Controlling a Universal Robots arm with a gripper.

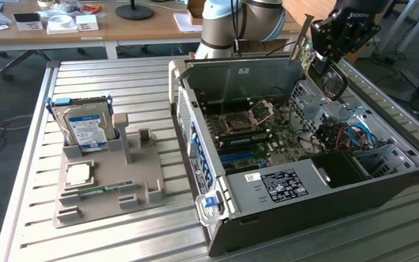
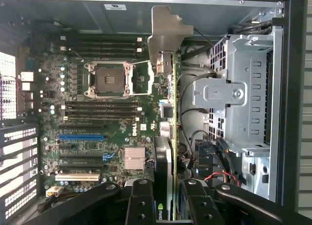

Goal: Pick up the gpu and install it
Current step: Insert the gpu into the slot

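Wrist view: gripper [image 2: 165,198] is clamping gpu [image 2: 166,152] edge-on over mobo [image 2: 48,88], w/ drive cage [image 2: 239,93] and cables [image 2: 187,105] crowding one side, CPU socket [image 2: 108,79] on other.

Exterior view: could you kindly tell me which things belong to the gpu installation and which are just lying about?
Job in hand: gpu, clamped between the fingers; open computer case; motherboard.
Lying about: hard drive, memory stick and processor chip, all on the grey holder.
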